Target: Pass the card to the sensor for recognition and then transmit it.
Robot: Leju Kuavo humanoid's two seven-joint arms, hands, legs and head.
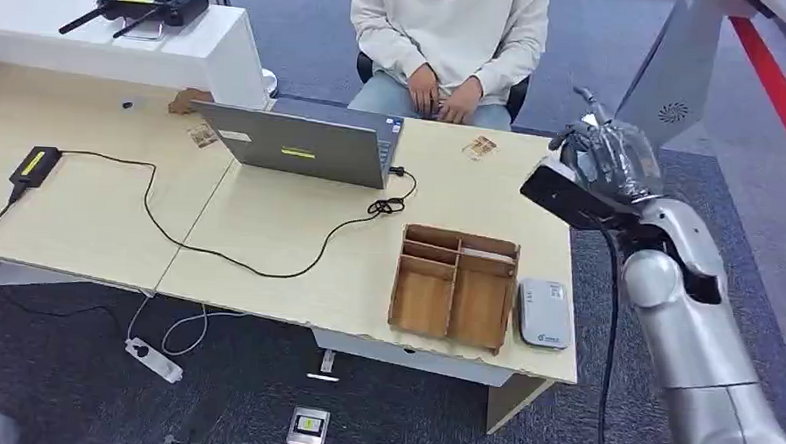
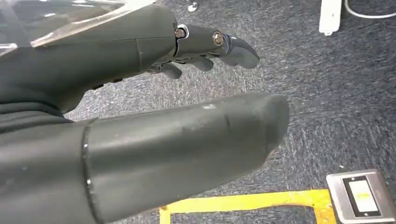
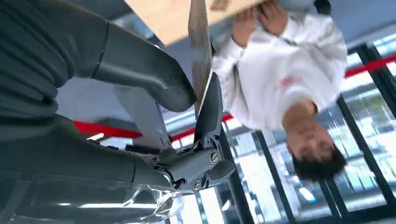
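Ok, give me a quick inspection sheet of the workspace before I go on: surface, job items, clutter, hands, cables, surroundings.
Surface: light wood desk, two joined tops.
Job's things: card pinched edge-on in the right robot hand, raised beyond the desk's far right corner; white sensor at the near right edge.
Clutter: wooden tray beside the sensor; open laptop; two more cards lying on the desk; controller on the white counter.
Hands: left robot hand hangs over the carpet, holding nothing.
Cables: black cord from the laptop to the adapter; power strip on the floor.
Surroundings: person seated across the desk.
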